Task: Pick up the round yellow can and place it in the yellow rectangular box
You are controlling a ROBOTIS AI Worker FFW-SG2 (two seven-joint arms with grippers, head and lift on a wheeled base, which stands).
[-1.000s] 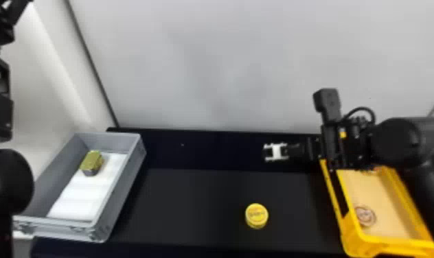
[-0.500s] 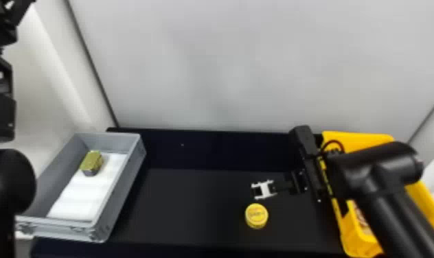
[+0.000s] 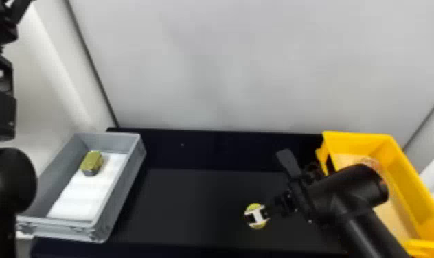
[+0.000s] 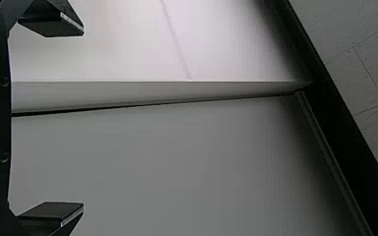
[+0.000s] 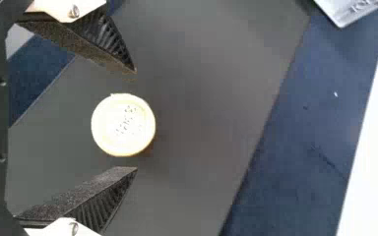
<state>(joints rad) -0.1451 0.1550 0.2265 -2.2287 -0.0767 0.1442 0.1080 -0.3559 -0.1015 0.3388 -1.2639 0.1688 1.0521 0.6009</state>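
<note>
My right gripper [image 3: 257,216] is above the round yellow can [image 3: 259,225], partly covering it in the head view. In the right wrist view the can [image 5: 123,125] lies between the parted fingers of my right gripper [image 5: 136,120], with a gap on either side. The yellow rectangular box [image 3: 410,175] stands at the right, partly behind my right arm. My left arm is parked at the left edge, its gripper [image 3: 19,8] high up; in the left wrist view that gripper [image 4: 82,118] is open with nothing between its fingers.
A grey box [image 3: 123,185] at the left holds a white sheet [image 3: 79,195] and a small olive-green tin [image 3: 91,162]. The black table [image 3: 192,202] spans between the two boxes, with a pale wall behind it.
My right arm has swung from over the yellow box leftward and toward the near side, bringing its gripper over the round can. The left arm looks unmoved.
</note>
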